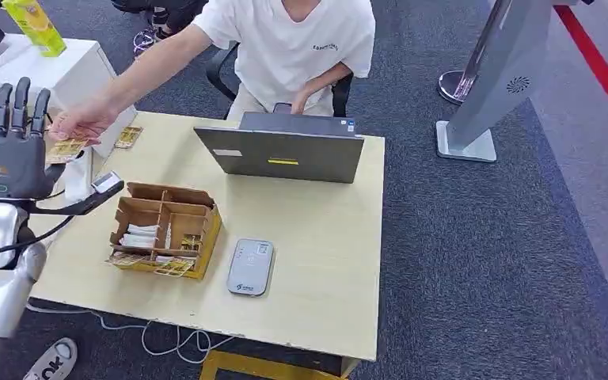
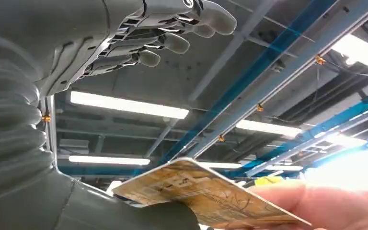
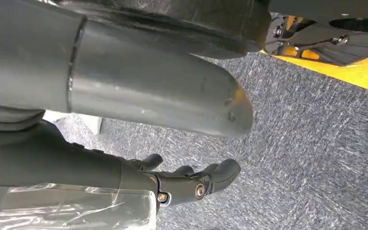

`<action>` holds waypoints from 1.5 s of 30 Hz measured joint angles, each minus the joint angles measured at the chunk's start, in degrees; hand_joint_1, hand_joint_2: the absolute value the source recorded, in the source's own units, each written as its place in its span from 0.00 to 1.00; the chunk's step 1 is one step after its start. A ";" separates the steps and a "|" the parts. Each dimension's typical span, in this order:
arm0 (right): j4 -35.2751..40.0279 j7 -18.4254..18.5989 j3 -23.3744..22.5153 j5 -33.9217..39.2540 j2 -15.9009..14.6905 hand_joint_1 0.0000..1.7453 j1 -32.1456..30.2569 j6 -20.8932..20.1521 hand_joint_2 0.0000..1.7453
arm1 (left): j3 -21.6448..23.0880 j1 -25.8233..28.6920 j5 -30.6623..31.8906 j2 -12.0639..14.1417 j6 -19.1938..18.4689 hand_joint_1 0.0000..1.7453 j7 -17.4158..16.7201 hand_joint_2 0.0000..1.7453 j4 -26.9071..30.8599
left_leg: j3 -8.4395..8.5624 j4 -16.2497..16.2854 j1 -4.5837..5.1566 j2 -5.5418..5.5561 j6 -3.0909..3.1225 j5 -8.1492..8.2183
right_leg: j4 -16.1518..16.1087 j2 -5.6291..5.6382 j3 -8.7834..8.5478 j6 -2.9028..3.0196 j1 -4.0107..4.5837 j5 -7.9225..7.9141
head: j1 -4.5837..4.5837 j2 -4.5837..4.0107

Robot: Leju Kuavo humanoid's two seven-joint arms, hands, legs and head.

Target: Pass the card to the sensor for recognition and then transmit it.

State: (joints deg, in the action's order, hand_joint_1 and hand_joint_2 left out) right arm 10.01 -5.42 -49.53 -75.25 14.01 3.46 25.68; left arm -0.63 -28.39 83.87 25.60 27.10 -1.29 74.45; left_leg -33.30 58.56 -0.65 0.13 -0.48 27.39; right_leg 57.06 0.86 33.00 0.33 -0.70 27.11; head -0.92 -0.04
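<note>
The left hand (image 2: 139, 43) has its fingers (image 2: 172, 43) stretched out and apart, holding nothing. Just beside its thumb (image 2: 139, 213), a person's hand (image 2: 335, 203) pinches a yellow patterned card (image 2: 196, 189), whose near edge overlaps the thumb.

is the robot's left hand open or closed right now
Open: the left hand is raised with fingers spread, while a person's hand holds the card beside it.

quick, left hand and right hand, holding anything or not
Left hand: open, fingers upright and apart; the person's hand holds the card by it.
Right hand: open, nothing seen in them.
</note>
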 joint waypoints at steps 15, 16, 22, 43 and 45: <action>-0.02 0.04 0.33 -0.17 -0.02 0.00 -0.19 0.00 0.00 | 0.70 0.66 -1.09 -0.42 -0.81 1.00 -0.07 1.00 -1.73 | -0.01 0.00 0.00 -0.01 0.00 0.00 | 0.00 0.00 0.01 0.00 0.00 0.00 | 0.00 0.00; -0.02 0.11 0.33 -0.17 -0.02 0.00 -0.18 0.00 0.00 | 0.70 0.71 -1.22 -0.42 -0.87 1.00 -0.07 1.00 -1.75 | -0.01 0.00 0.00 0.00 0.00 0.00 | 0.00 0.00 0.01 0.00 0.00 0.00 | 0.00 0.00; -0.02 0.44 0.33 -0.28 -0.02 0.00 -0.18 0.00 0.00 | 0.74 0.80 -1.42 -0.83 -1.14 1.00 0.09 1.00 -1.75 | -0.01 0.00 0.00 0.00 0.01 0.01 | 0.00 0.00 0.01 0.00 0.00 0.00 | 0.00 0.00; -0.02 0.46 0.35 -0.46 -0.02 0.00 -0.25 0.00 0.00 | 2.23 2.89 -4.13 -4.26 -1.40 1.00 0.59 1.00 -0.96 | -0.01 0.00 0.00 0.01 0.01 0.01 | 0.00 -0.01 0.00 0.00 0.00 0.00 | 0.02 0.00; -0.02 0.46 0.35 -0.46 -0.02 0.00 -0.25 0.00 0.00 | 2.30 2.90 -4.15 -4.33 -1.40 1.00 0.59 1.00 -0.96 | 0.00 0.00 0.00 0.00 0.01 0.00 | 0.00 -0.01 0.00 0.00 0.00 0.00 | 0.00 0.00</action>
State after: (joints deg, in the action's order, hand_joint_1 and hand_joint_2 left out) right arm 9.99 -4.96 -49.18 -75.71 13.99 3.21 25.68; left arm 1.66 -25.49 79.71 21.27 25.70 -0.70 73.48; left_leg -33.31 58.56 -0.64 0.13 -0.47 27.40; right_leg 57.06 0.86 33.01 0.33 -0.70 27.11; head -0.92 -0.04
